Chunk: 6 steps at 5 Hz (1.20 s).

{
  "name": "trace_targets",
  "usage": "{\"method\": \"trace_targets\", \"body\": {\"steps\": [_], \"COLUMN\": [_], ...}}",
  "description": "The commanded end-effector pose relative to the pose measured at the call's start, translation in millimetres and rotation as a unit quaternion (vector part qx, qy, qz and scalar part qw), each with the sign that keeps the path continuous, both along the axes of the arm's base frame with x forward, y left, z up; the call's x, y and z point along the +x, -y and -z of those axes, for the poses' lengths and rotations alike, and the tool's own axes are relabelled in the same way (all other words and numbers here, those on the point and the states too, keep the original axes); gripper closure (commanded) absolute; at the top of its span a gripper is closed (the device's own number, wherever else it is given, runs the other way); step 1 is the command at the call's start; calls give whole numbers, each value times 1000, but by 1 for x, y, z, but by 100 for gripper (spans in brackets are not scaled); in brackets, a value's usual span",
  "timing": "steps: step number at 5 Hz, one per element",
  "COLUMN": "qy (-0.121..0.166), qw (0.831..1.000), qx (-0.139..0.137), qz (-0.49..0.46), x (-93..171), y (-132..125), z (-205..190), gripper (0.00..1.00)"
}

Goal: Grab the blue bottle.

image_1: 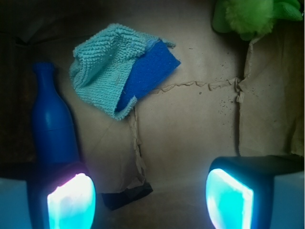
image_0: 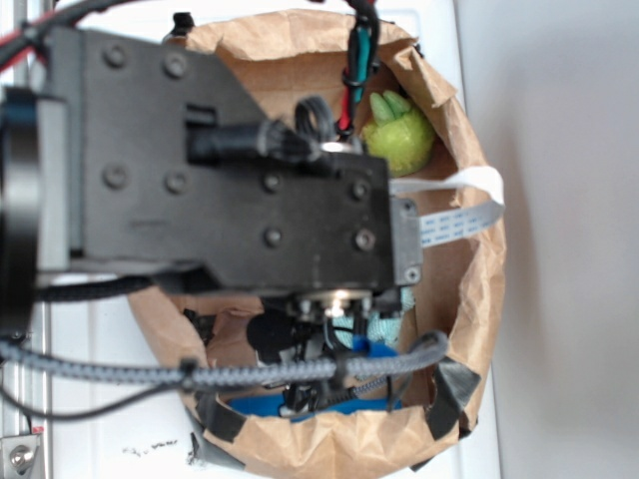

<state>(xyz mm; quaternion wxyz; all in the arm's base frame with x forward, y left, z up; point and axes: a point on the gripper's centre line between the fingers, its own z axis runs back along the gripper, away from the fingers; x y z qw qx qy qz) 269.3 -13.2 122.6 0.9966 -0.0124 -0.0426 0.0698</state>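
Looking down from the exterior view, the black arm (image_0: 230, 180) blocks most of the brown paper bag (image_0: 469, 329), with a green plush toy (image_0: 399, 135) at the bag's far edge and blue scraps low down (can't tell what they are). From the wrist view, the gripper (image_1: 150, 198) is spread wide with nothing in it. The blue bottle (image_1: 52, 121) lies on the bag floor at left, its base hidden behind the left finger (image_1: 71, 200). A teal cloth (image_1: 107, 78) draped over a blue pad (image_1: 150, 71) sits just beside its neck.
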Motion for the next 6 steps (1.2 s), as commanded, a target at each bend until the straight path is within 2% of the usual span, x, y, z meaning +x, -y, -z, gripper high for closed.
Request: {"method": "trace_targets", "body": {"steps": [1, 2, 3, 4, 5, 6], "qy": [21, 21, 16, 21, 33, 36], "qw": [1000, 1000, 999, 998, 998, 995], "qx": [1, 1, -21, -39, -34, -77], "qz": [9, 9, 23, 41, 48, 49], "x": [6, 6, 5, -8, -16, -15], "y": [3, 3, 6, 11, 22, 29], "z": [-11, -11, 10, 25, 35, 30], "gripper": [0, 0, 0, 0, 0, 0]}}
